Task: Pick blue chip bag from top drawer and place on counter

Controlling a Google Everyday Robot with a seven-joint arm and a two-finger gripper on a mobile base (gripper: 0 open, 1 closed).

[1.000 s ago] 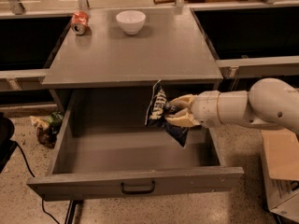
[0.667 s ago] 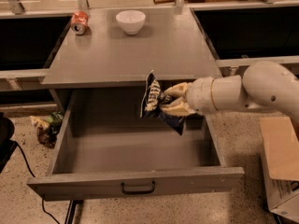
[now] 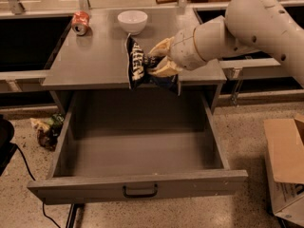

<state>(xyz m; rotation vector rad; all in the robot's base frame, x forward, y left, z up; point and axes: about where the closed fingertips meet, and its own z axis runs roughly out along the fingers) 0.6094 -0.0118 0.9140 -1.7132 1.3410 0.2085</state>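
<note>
Tabletop (image 3: 90, 63), near edge: gripper (image 3: 155, 61) above it, jaws pinching one blue chip bag (image 3: 137, 64); one bowl (image 3: 132, 21), one can (image 3: 80, 23) farther back.

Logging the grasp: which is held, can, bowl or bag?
The blue chip bag, in the gripper above the counter's front edge; the red can and white bowl rest farther back.

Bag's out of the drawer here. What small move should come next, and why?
Probably carry the blue chip bag, clamped in the pincer, a little further back over the counter and lower it: it hangs at the counter's front edge, with the open top drawer just below.
</note>
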